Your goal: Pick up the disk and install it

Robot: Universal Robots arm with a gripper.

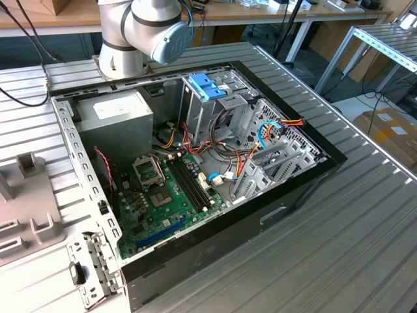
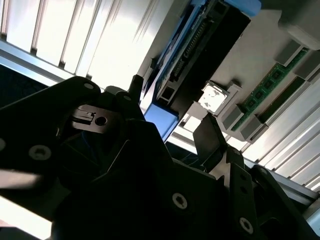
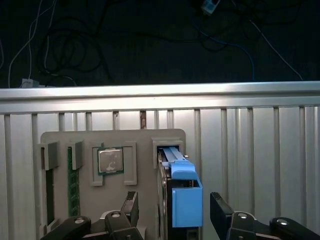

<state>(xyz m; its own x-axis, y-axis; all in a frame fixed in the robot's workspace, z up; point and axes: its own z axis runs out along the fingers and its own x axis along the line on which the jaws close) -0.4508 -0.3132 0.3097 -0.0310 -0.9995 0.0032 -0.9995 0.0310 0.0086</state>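
Observation:
The disk (image 3: 184, 197) stands on edge in a slot of a grey holder tray (image 3: 145, 150), its blue side rail facing the first wrist view. My gripper (image 3: 174, 199) is open and straddles it, one dark fingertip (image 3: 131, 199) on each side with a small gap to the disk. In the second wrist view the disk (image 2: 205, 55) shows its dark connector edge and blue rail, with the gripper (image 2: 172, 112) around its near end. The exterior view has the arm (image 1: 146, 32) rising out past the top edge.
A processor chip (image 3: 110, 160) and a green memory stick (image 3: 73, 185) sit in the same tray. The open computer case (image 1: 195, 163) lies on the slatted table, with a drive cage with a light-blue top (image 1: 207, 87), a grey power supply (image 1: 114, 120) and loose cables.

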